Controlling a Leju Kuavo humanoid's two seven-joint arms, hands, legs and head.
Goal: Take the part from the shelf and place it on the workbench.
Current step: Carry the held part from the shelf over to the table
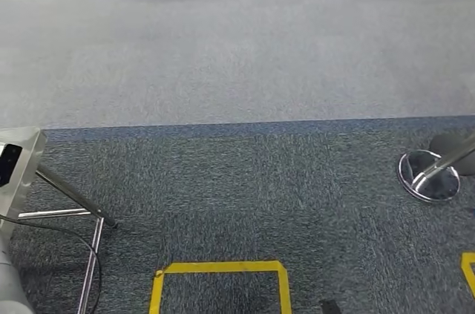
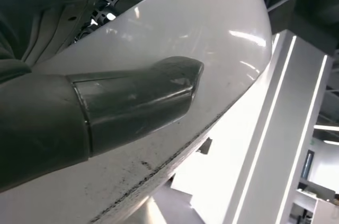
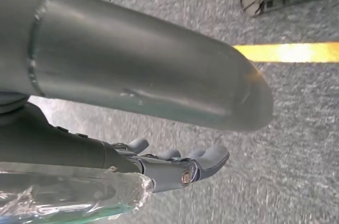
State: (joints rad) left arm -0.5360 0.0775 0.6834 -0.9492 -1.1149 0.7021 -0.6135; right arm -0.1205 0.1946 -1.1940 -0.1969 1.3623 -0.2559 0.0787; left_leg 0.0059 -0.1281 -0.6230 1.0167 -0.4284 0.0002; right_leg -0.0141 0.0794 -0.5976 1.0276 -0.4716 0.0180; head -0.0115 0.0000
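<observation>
In the left wrist view my left hand point(image 2: 132, 99) grips a large glossy white part point(image 2: 224, 28), with its dark thumb lying flat across the curved surface. The part's lower edge is scuffed and dark, and bright ceiling lights show behind it. In the right wrist view my right hand point(image 3: 176, 168) hangs over the carpet with its fingers stretched out and its thick grey thumb point(image 3: 140, 70) well apart from them. Only floor shows between thumb and fingers. A clear plastic-wrapped thing point(image 3: 72, 195) lies by the base of that hand; what it is I cannot tell.
The head view looks down at grey and dark blue carpet. A yellow tape square point(image 1: 221, 268) is marked near my feet. A metal stand point(image 1: 22, 165) with a cable point(image 1: 84, 243) is at the left, and a chrome post base point(image 1: 428, 175) at the right.
</observation>
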